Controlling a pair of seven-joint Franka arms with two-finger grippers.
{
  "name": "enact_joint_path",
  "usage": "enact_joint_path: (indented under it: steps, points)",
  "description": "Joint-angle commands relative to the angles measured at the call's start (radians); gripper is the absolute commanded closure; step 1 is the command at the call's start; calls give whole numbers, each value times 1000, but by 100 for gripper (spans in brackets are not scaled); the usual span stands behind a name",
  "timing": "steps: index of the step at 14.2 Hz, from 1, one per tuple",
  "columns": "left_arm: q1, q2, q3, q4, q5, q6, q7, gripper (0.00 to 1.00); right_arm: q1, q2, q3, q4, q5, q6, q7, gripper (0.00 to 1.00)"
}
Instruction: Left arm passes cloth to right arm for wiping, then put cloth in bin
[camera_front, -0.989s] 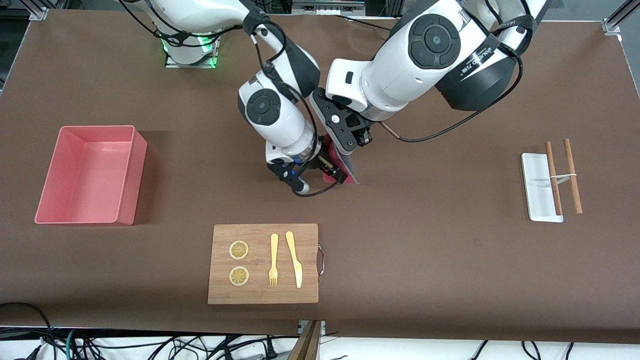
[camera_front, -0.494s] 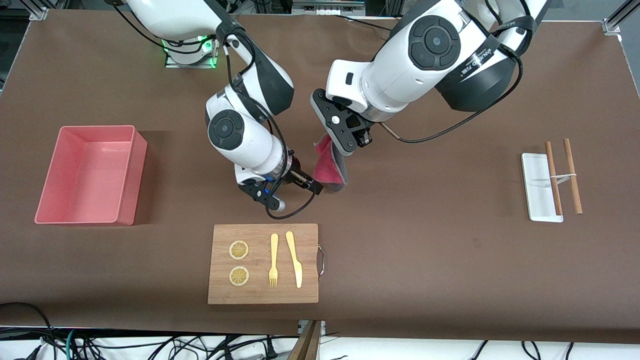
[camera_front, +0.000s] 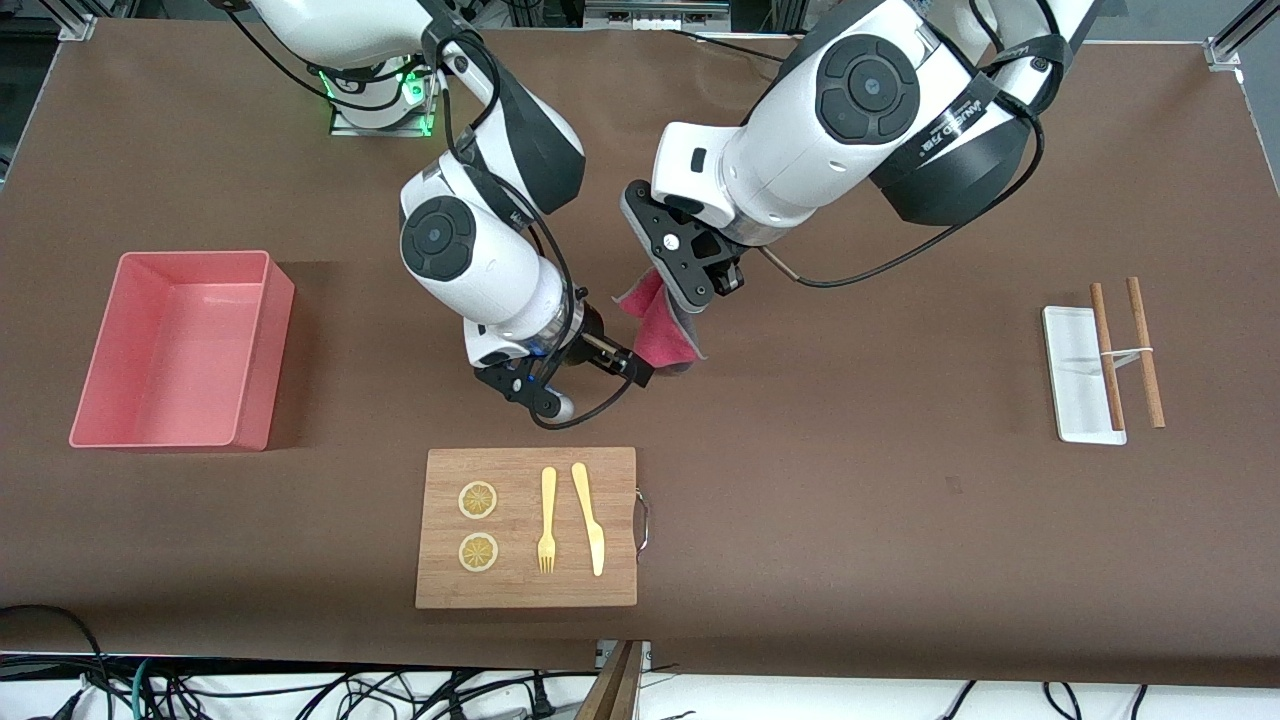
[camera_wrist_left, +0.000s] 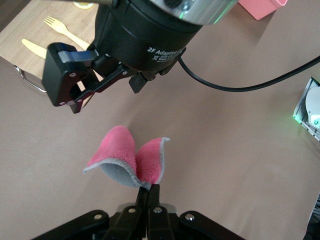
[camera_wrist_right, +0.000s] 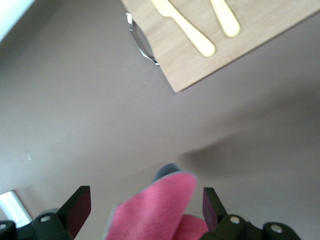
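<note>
The left gripper (camera_front: 688, 303) is pinching the cloth (camera_front: 660, 333) aloft above the table, farther from the camera than the board (camera_front: 527, 528), so it is dangling near the right gripper's (camera_front: 630, 367) spread fingers for the handover.

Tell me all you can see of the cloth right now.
The cloth is small, soft and fleecy, crimson-pink on one face, grey on the other. It hangs folded in the air over the bare table, pinched at one edge by the shut left gripper. The open right gripper is near it, not closed on it.
</note>
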Motion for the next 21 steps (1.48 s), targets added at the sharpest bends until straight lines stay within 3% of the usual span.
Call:
enact_joint_path:
  steps: [1, 9, 11, 15, 18, 21]
  points:
    - [-22, 24, 0, 26, 5, 29, -42, 100, 5, 13, 14, 45, 18, -9, -57, 1]
    - [-28, 32, 0, 25, 5, 68, -79, 100, 57, 39, 25, 43, 10, 14, -124, 1]
    - [-28, 32, 0, 25, 5, 68, -78, 100, 54, 43, 23, 42, 9, 9, -162, 5]
    - [-28, 30, 0, 25, 5, 68, -78, 100, 44, 42, 20, 42, 10, 0, -262, 42]
    - [-28, 30, 0, 25, 5, 68, -78, 100, 31, 42, 20, 42, 16, 0, -295, 86]
    - [-28, 30, 0, 25, 5, 68, -78, 100, 31, 42, 21, 42, 15, 2, -295, 92]
